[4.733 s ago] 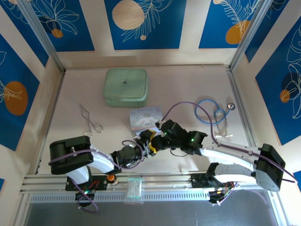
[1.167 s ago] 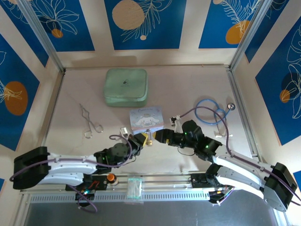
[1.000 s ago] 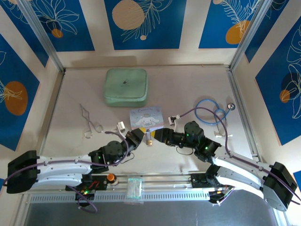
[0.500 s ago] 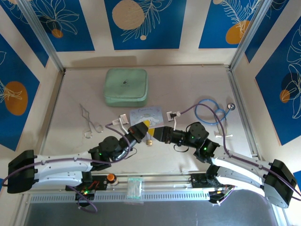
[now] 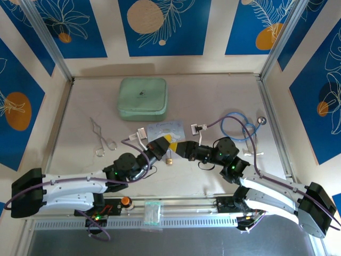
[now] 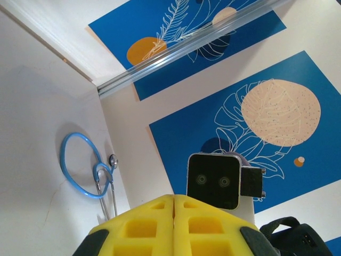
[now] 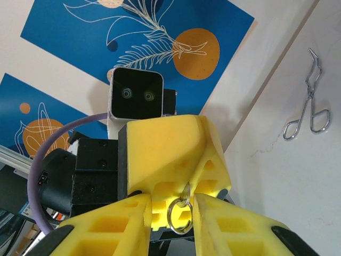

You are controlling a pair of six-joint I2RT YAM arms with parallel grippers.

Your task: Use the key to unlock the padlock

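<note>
My left gripper (image 5: 166, 143) hovers at table centre, shut on the key (image 7: 186, 192). In the left wrist view its yellow fingers (image 6: 174, 198) are pressed flat together. The key's blade is hidden between those pads; its silver head and ring (image 7: 181, 214) poke out toward my right gripper (image 5: 177, 151). The right gripper (image 7: 170, 216) faces the left one tip to tip. Its jaws stand a little apart on either side of the ring, with a gap on the left side. The small brass padlock (image 5: 169, 159) lies on the table just in front of both tips.
A pale-blue cartoon tin (image 5: 165, 129) lies just behind the grippers, with a green case (image 5: 142, 98) farther back. Silver forceps (image 5: 102, 137) (image 7: 306, 106) lie to the left and a blue stethoscope (image 5: 240, 128) (image 6: 85, 170) to the right. An orange knob (image 5: 126, 201) sits on the front rail.
The left gripper has lifted and tilted up to face the right gripper tip to tip. The right jaws have opened around the key's ring. The padlock has stayed put.
</note>
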